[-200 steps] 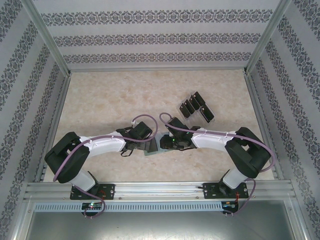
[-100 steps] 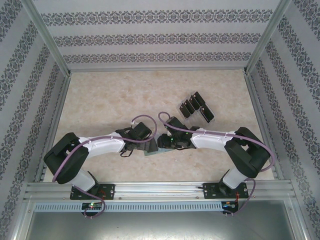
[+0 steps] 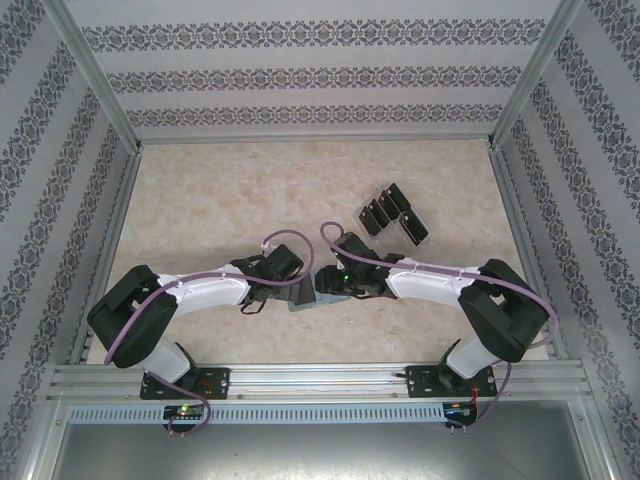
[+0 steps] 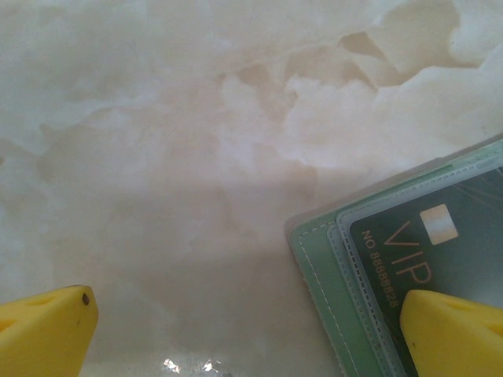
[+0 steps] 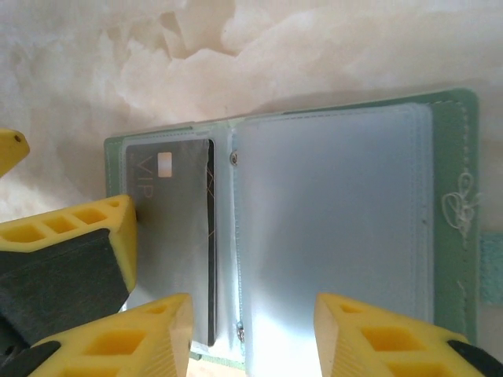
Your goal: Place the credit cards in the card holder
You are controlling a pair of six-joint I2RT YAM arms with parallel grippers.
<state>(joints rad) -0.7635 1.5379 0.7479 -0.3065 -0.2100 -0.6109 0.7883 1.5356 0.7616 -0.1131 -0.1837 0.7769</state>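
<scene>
1. My left end effector (image 4: 247,306) is released, its jaws spread wide. One finger (image 4: 456,334) lies over the corner of the black card (image 4: 440,251), the other over bare surface (image 4: 196,118) beside it.
2. My right end effector (image 5: 253,302) is released too, jaws parted with nothing between them. It hovers low over the card holder (image 5: 448,157), which lies open and flat between my two arms.
3. I judge the step in hand to be seating this card in the left-hand sleeve. It looks largely in, though I cannot tell whether its lower edge is fully under the clear film.
4. To finish well, I would pin the flap down with my left finger. With the right, I would nudge the card flat along the pocket, never lifting it, so the soft sleeve does not buckle.
5. The card reads "VIP" beside a pale chip square, then "NO" and a row of eights whose end I cannot make out. The right flap carries a stitched scribble, illegible.
6. Farther off to the right, more credit cards (image 3: 385,208) stand in a clear rack (image 3: 415,232), well apart from the holder.
</scene>
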